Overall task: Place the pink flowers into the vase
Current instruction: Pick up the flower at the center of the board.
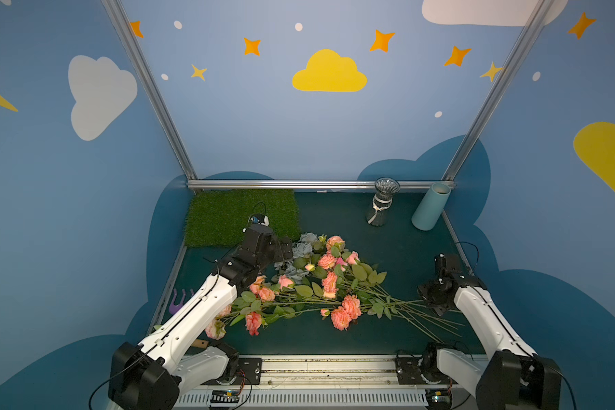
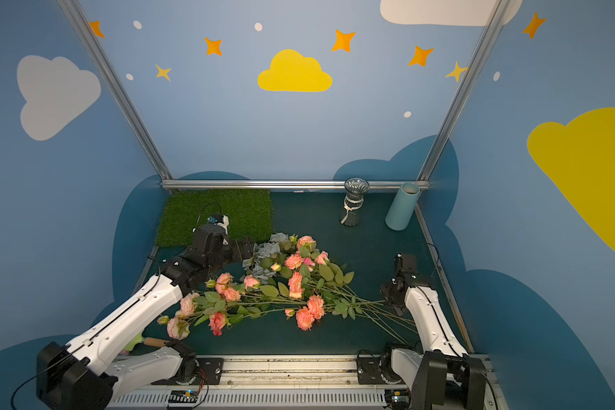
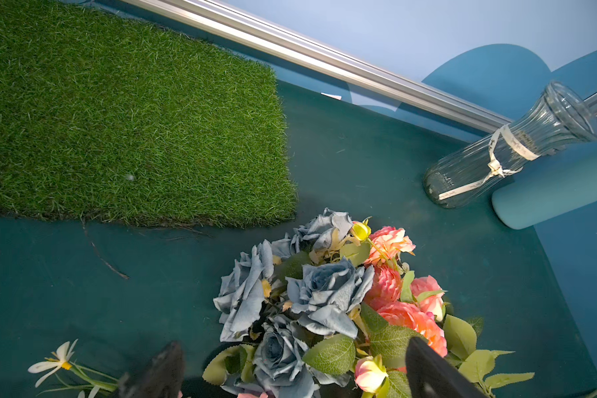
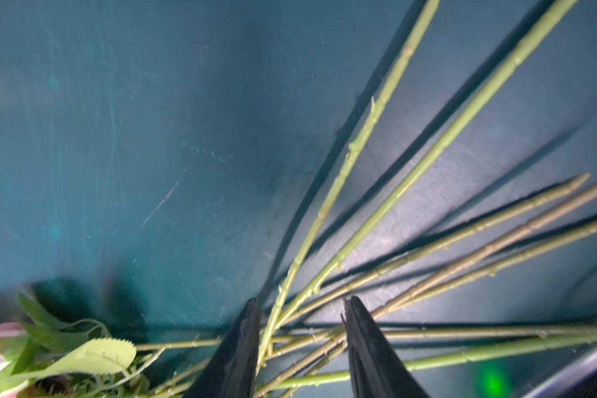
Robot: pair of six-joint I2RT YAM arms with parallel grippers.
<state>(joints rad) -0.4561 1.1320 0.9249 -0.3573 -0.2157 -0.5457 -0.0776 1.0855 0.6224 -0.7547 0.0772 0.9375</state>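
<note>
Right wrist: right jaws part-open astride stems of pink flowers (image 4: 449, 138).

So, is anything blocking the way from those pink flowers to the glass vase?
Nothing visible does. Only bare table lies between the pink flowers and the glass vase; the teal cylinder stands beside it, off the path.

Turf mat (image 1: 228, 216) at table's (image 1: 398, 255) back left, vase (image 1: 380, 207) back right with tube (image 1: 429, 209) just right of it, flower heap (image 1: 329, 284) in the middle, stems (image 4: 443, 143) toward the right
</note>
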